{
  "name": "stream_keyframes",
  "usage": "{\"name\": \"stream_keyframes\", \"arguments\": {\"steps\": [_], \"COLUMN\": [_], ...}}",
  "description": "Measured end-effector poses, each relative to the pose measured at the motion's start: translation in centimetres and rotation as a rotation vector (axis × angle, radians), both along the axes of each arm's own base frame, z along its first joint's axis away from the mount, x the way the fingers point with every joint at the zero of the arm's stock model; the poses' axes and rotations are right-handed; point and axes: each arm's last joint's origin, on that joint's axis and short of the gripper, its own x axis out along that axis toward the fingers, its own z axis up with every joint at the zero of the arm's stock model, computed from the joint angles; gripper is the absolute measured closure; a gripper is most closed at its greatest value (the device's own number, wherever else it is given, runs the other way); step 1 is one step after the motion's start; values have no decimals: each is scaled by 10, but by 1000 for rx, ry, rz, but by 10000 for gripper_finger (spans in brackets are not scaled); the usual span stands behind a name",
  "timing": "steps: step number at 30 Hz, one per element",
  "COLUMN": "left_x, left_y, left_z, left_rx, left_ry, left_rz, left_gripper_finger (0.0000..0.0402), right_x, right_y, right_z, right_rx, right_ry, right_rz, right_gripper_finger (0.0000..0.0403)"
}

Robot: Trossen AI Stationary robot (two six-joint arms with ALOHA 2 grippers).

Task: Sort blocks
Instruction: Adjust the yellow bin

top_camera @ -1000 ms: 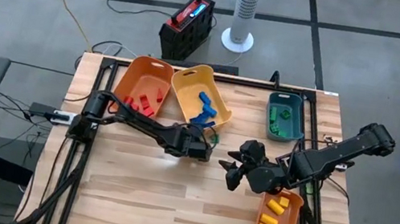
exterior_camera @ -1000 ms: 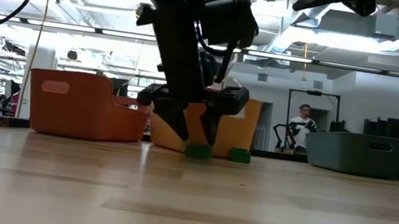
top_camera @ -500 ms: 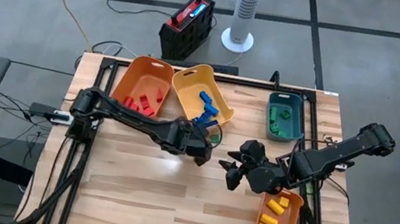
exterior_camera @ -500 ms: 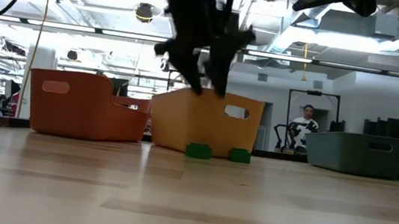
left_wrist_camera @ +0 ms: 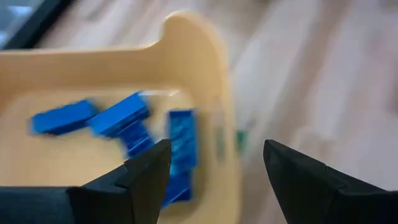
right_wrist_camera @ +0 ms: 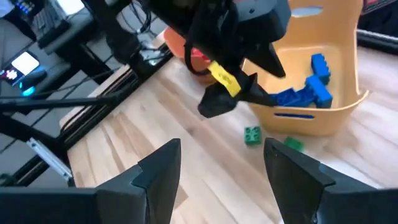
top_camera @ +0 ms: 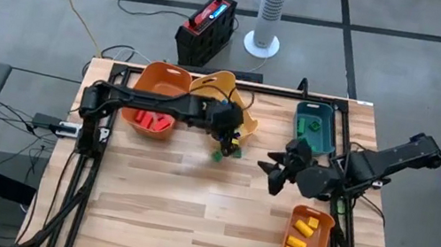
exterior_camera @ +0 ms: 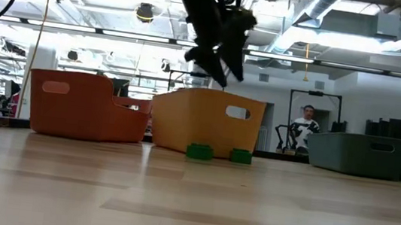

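Observation:
Two green blocks [top_camera: 217, 153] [top_camera: 234, 152] lie flat on the table just before the yellow bin [top_camera: 226, 80]; the low view shows the green blocks [exterior_camera: 199, 152] [exterior_camera: 240, 156] in front of its wall. Blue blocks [left_wrist_camera: 118, 118] lie inside that bin. My left gripper [top_camera: 226, 135] [left_wrist_camera: 216, 152] hangs open and empty above the bin's near rim, high in the low view [exterior_camera: 222, 58]. My right gripper [top_camera: 272, 172] [right_wrist_camera: 222, 152] hovers open to the right of the green blocks, facing them.
An orange bin [top_camera: 159, 86] with red blocks stands left of the yellow one. A teal bin [top_camera: 314, 128] with green blocks is at the far right, and an orange bin [top_camera: 309, 239] with yellow blocks at the near right. Bare wood stretches across the near half.
My left gripper has risen from the table beside the green blocks and moved toward the far edge, over the yellow bin's near rim. The two green blocks stayed where they were. My right gripper has shifted a little toward the far edge.

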Motion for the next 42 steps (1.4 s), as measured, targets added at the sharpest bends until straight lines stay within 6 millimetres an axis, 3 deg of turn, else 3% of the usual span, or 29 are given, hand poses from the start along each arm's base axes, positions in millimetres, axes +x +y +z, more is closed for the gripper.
{"name": "stream_keyframes", "arguments": {"steps": [3,9,12,19,22,25,36,42], "left_x": [0,0,5,21,20,19,16,12], "left_y": [11,15,19,19,20,20,8,3], "left_z": [1,-1,-12,-60,-63,-60,-63,-65], "left_rx": [-95,-103,-103,-153,-138,-74,27,41], "left_ry": [-31,-21,-7,103,131,147,241,304], "left_rz": [-66,-136,-132,-144,-164,-252,-458,-550], "left_gripper_finger": [153,153,153,153,162,194,374,396], "right_x": [0,6,9,10,8,8,8,8], "right_y": [-1,1,1,5,9,11,10,10], "right_z": [0,-5,-5,-6,-6,-6,-6,-6], "right_rx": [0,3,5,25,32,40,46,46], "right_ry": [-6,-2,-8,-25,-26,-29,-31,-32], "right_rz": [-15,-43,-52,-47,-36,-33,-39,-39], "right_gripper_finger": [163,163,163,163,163,163,163,163]}}
